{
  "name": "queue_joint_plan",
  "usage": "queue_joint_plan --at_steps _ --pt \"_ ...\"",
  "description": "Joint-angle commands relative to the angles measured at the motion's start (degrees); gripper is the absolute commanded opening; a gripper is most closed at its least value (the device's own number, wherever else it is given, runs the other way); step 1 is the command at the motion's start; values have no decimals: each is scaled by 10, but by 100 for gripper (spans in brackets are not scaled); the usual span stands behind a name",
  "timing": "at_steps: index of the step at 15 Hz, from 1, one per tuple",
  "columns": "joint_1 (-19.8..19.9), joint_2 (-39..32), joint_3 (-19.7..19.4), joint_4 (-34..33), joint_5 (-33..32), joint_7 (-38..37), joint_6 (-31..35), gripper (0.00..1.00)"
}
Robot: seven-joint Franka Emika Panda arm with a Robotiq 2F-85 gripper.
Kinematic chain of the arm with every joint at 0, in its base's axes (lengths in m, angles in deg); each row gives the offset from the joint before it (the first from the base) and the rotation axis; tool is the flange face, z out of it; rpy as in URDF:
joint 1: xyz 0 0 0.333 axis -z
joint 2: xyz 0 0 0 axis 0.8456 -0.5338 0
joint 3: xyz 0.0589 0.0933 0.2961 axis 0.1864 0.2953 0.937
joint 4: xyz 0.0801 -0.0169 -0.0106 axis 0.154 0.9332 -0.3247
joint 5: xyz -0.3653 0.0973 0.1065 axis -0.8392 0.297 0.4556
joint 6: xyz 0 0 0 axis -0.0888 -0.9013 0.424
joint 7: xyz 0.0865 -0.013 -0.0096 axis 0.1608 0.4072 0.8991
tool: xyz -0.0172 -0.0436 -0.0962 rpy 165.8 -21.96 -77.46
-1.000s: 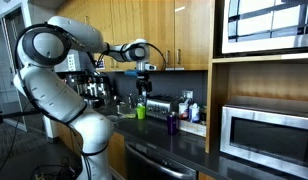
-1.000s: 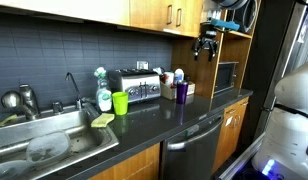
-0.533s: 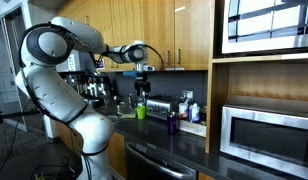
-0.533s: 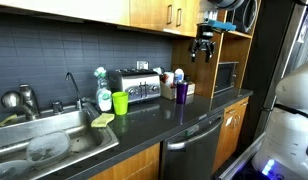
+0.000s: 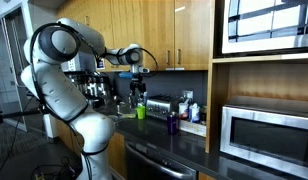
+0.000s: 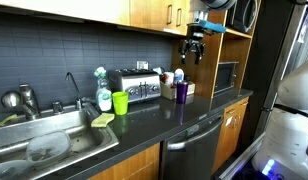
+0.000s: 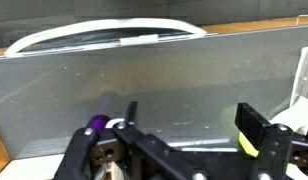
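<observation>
Two cups sit untouched on the bench: the green cup by the toaster, then the purple cup. Nearer the front edge the gripper hangs high above them, jaws spread and empty. It is perhaps closer to the purple one. Grasping is not yet begun.

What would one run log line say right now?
jaws: open, empty | where: high above counter | nearest: purple cup, green cup, toaster

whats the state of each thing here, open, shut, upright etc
tool: open, empty, in the air
green cup: upright
purple cup: upright
microwave: door shut
dishwasher: door shut
upper cabinets: doors shut
</observation>
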Motion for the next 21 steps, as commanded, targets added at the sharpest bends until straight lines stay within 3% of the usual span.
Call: queue_joint_plan --at_steps 1,9,21 --pt "-13 -39 21 -23 26 -37 27 100" --pt "-28 -130 68 -58 72 -150 152 100" --pt "-42 -211 61 -48 127 -201 322 100"
